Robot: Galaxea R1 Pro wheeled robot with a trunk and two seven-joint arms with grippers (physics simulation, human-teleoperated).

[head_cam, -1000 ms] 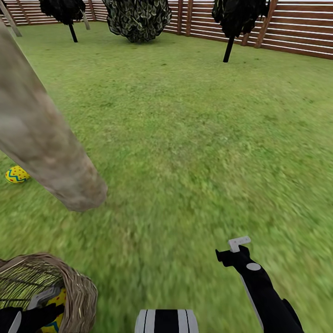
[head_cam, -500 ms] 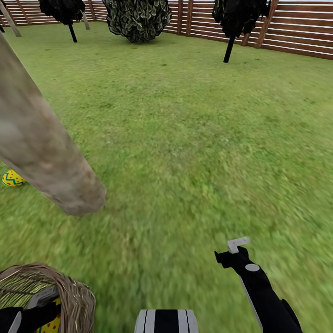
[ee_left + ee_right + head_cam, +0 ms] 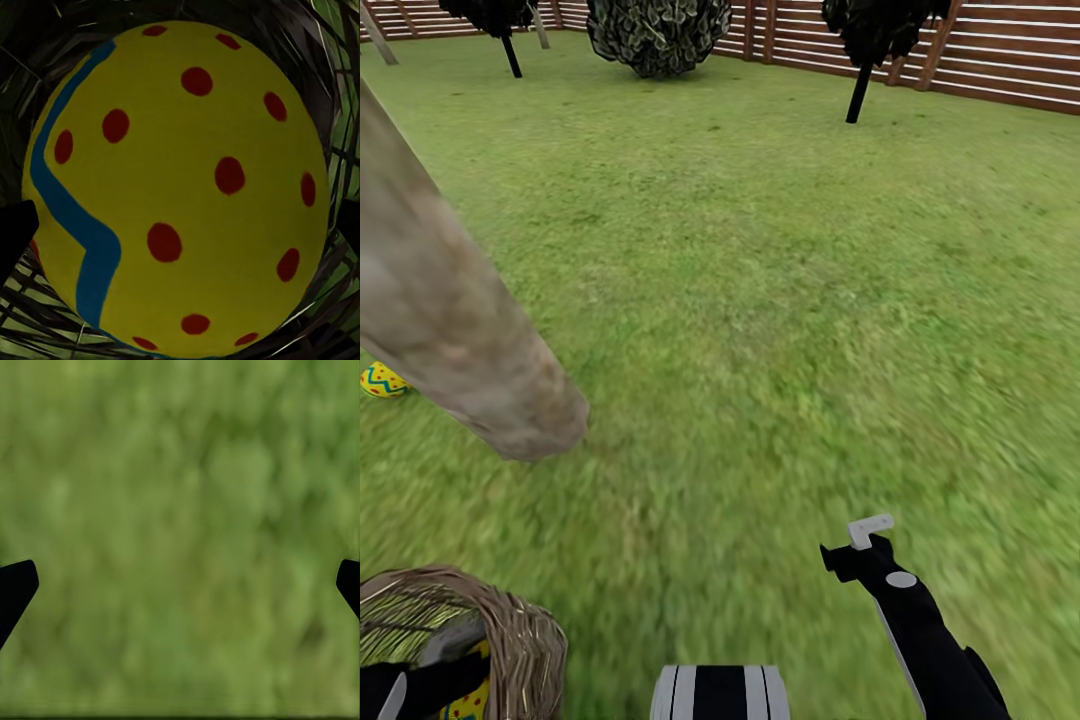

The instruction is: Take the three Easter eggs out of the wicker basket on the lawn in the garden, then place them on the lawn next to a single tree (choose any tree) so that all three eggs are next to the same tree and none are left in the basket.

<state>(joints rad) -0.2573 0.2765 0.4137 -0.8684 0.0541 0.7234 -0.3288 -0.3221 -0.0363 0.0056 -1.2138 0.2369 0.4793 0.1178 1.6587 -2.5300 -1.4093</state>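
The wicker basket (image 3: 525, 630) sits at the near left of the head view, and my left arm (image 3: 415, 688) reaches down into it. Beside the arm, a yellow Easter egg (image 3: 468, 695) with red dots shows inside. In the left wrist view this egg (image 3: 180, 187) looms very close, lying on the weave. My left gripper (image 3: 180, 232) is open, its dark fingertips (image 3: 15, 232) spread wide to either side of the egg. Another egg (image 3: 380, 380) lies on the lawn (image 3: 780, 300) just behind the thick grey-tan tree trunk (image 3: 460, 330). My right gripper (image 3: 180, 585) hangs open over bare grass.
My right arm (image 3: 915, 620) is at the near right. Grass stretches ahead to a brown slat fence (image 3: 1000, 60). A round dark bush (image 3: 655, 30) and two narrow black-leaved trees (image 3: 860, 60) stand along it.
The whole picture has shifted a little, so the head camera moved. The basket and the egg on the grass sit slightly lower and further left in view. Both arms look unchanged.
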